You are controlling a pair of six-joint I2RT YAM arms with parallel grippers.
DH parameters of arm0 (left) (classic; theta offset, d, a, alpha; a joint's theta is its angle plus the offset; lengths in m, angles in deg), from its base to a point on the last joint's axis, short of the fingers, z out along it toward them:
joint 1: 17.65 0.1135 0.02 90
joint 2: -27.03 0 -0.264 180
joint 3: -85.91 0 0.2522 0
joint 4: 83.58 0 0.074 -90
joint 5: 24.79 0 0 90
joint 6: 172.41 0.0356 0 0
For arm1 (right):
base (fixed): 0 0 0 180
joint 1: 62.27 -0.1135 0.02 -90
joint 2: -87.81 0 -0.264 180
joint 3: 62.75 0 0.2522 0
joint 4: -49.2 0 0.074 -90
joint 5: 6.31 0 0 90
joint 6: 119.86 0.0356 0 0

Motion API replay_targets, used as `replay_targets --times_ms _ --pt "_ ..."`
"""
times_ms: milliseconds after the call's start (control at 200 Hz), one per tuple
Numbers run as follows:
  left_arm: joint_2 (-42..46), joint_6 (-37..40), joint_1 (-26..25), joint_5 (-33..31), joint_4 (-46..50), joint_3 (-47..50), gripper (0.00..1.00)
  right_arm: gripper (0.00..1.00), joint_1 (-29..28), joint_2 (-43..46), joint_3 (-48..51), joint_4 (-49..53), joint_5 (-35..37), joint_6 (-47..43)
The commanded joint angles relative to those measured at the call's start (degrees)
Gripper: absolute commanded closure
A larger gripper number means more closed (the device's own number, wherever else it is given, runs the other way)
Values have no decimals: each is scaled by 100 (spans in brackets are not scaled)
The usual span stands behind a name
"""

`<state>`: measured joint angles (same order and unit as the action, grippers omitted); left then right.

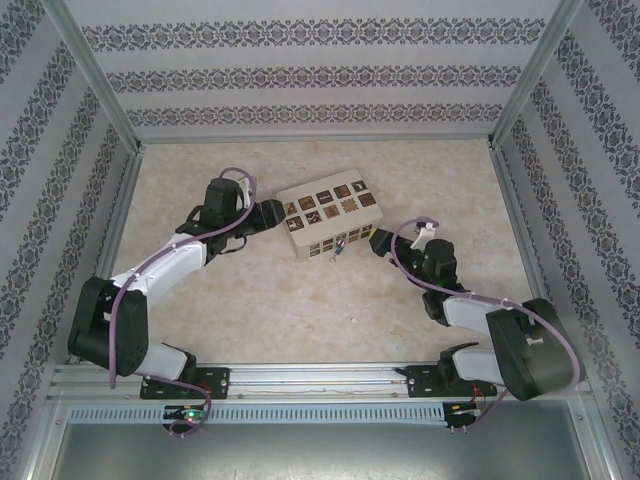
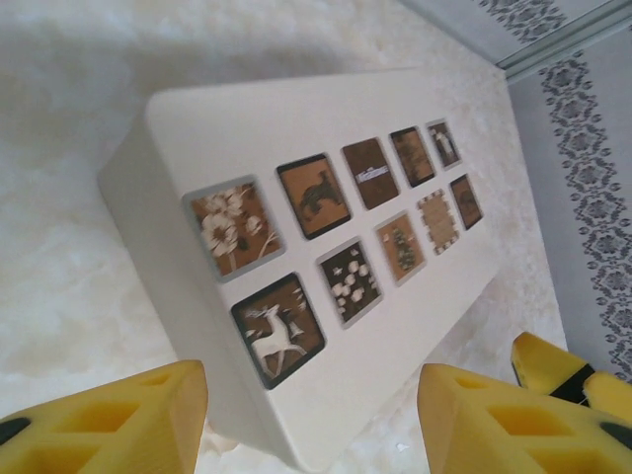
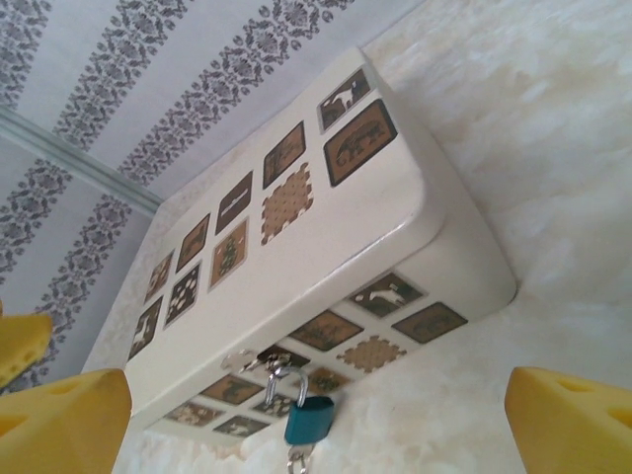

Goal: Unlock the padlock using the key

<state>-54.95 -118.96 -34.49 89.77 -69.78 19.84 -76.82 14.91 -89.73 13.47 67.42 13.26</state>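
Observation:
The small blue padlock point(image 3: 310, 419) hangs by its silver shackle from the hasp on the front wall of the cream box point(image 3: 326, 247) with brown picture squares. A silvery bit of the key point(image 3: 299, 460) pokes out under the padlock at the picture's lower edge. My right gripper point(image 3: 316, 400) is open, its yellow fingers point(image 3: 69, 425) wide apart, facing the padlock from a short way off. From above, the padlock point(image 1: 340, 249) lies between the box point(image 1: 330, 215) and the right gripper point(image 1: 376, 240). My left gripper point(image 2: 311, 434) is partly open, just by the box's left end.
The box sits mid-table on a pale mottled surface point(image 1: 300, 310). Patterned walls point(image 1: 320, 75) with metal posts enclose the table at the back and on both sides. The other arm's yellow fingertip point(image 2: 553, 365) shows beyond the box's far end.

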Motion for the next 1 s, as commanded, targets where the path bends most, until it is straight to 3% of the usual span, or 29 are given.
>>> replay_targets --times_ms 0,235,515,889,994 --pt "39 275 33 152 239 -286 43 3 41 179 98 71 -421 -154" --pt "-327 -35 -91 590 235 -659 48 9 31 -39 5 38 -803 -113" --pt "-1025 -86 -464 813 383 -1285 52 24 -150 -970 -329 -450 -1212 83" --pt "-1989 -115 -826 939 638 -1954 55 41 -348 -3031 -615 -2828 -1214 1065" --pt "-2117 -149 -860 908 685 -1943 56 43 -416 -3360 -872 -2978 -1276 1182"
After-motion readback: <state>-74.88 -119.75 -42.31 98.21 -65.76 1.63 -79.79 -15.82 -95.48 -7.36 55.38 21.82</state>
